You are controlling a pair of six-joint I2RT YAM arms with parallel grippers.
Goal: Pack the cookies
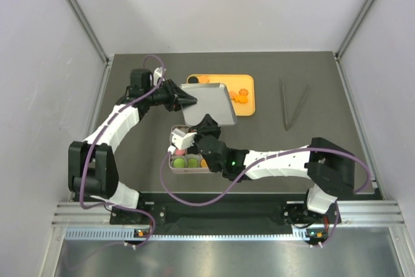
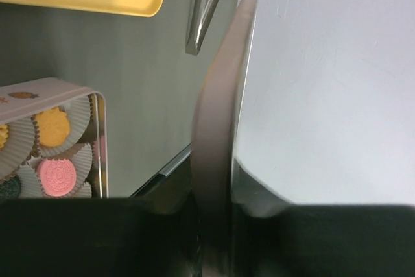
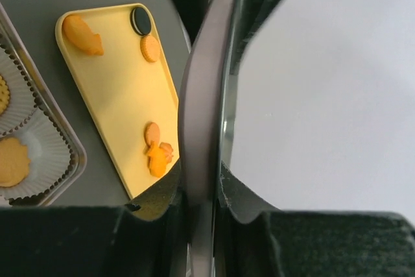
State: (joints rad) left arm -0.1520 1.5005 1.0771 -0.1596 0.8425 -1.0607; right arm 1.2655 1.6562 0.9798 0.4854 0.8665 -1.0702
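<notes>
The dark table (image 1: 311,82) carries everything, and above its middle both arms meet at one silvery tin lid (image 1: 211,102), held off the surface and tilted.

The left gripper (image 1: 189,101) is closed on the lid's left edge. Its wrist view shows the thin rim pinched tight between both fingers. The right gripper (image 1: 206,121) reaches up from the near side, and its fingers are pressed against both faces of the lid's near edge, so it grips the lid as well.

Behind the lid, toward the far side, lies the orange tray (image 1: 249,82), partly hidden by it. The square tin (image 1: 171,163) sits on the table just in front of the lid, under the right wrist. A pair of tongs (image 1: 290,105) lies well apart on the right.

The cookies (image 1: 241,97) are split between two places. A few orange ones and a black cookie (image 3: 140,21) rest loose on the tray. Others sit in the tin's white paper cups (image 3: 48,154), among them a pink cookie (image 2: 58,176) and a yellow cookie (image 2: 52,128).
</notes>
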